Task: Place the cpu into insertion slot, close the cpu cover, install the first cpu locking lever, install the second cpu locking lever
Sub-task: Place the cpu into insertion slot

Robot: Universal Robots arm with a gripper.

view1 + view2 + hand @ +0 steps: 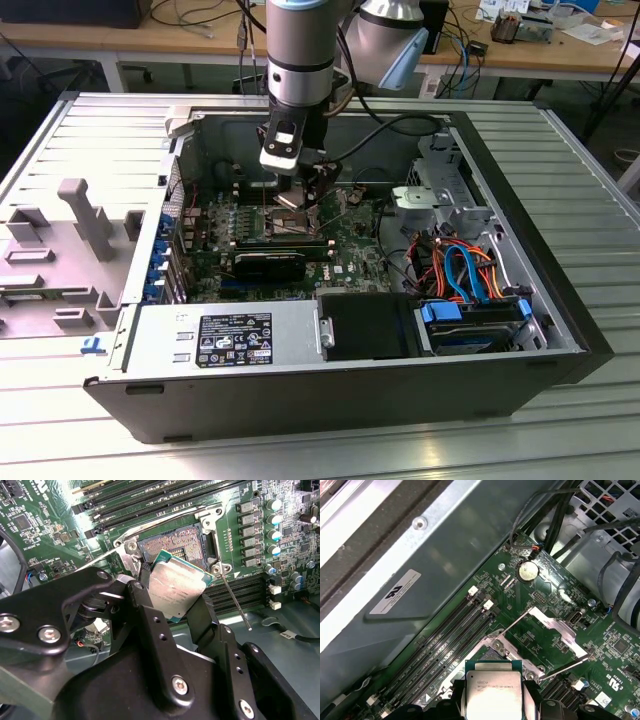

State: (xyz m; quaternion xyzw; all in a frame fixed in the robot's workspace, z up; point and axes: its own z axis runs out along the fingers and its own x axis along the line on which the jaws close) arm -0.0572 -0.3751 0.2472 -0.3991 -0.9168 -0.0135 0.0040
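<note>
My gripper is shut on the cpu, a small square chip with a dull silver top and a green rim. Its black fingers clamp two opposite edges. I hold the chip tilted, just above and to one side of the insertion slot, whose pale contact field lies bare on the green board. In the first wrist view the cpu hangs over the slot's frame. The cpu cover stands swung up and away from the socket. Two thin locking levers stick out free. In the exterior view the gripper reaches down into the open case.
Long black memory slots run beside the socket, and a row of capacitors lines its other side. A black graphics card lies on the board. The power supply, drive bay and coloured cables fill the case's near side and the exterior view's right.
</note>
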